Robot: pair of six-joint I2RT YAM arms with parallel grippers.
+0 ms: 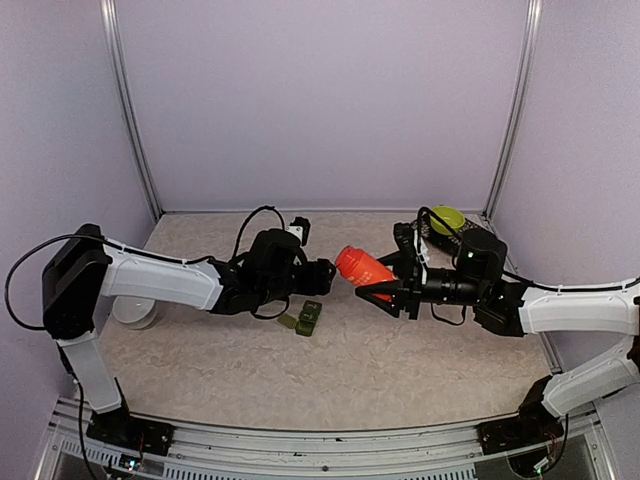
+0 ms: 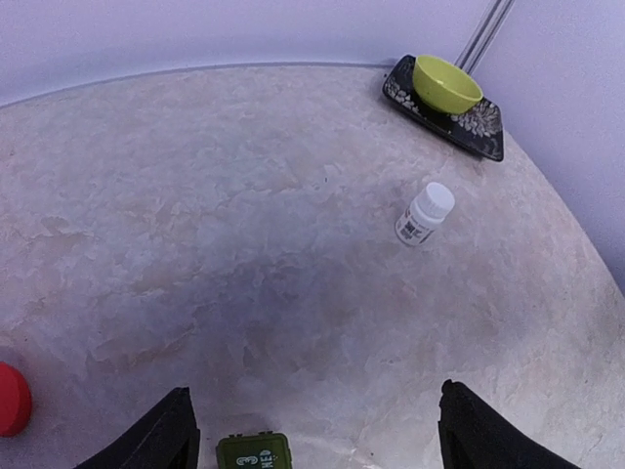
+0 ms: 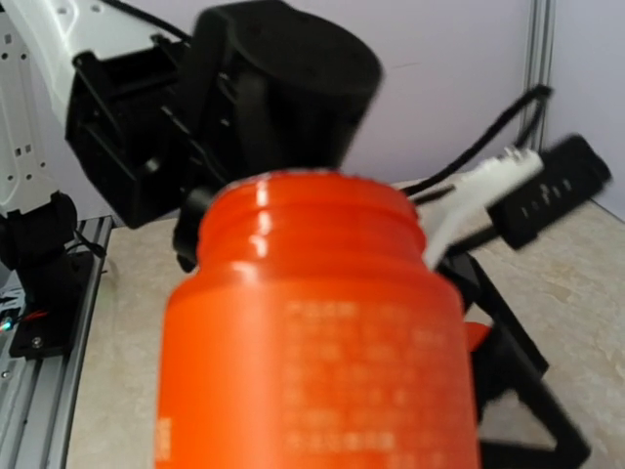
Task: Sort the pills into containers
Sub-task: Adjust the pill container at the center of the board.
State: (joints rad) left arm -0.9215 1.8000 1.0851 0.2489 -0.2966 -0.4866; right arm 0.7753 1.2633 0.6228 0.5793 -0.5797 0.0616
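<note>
Containers (image 2: pixel 254 453) on table (image 2: pixel 244 244), beneath spread left jaws

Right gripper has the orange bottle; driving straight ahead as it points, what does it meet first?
Most likely the left gripper, open and facing the mouth of the orange bottle. The bottle, sticking out of the right gripper, would touch it first; how close they are is unclear.

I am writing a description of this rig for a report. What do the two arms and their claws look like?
The left arm and the right arm have white link covers and black joints. The left arm has a black boxy housing at its shoulder. Black cables loop over both wrists. The left claw and the right claw are black, each with two angular fingers.
</note>
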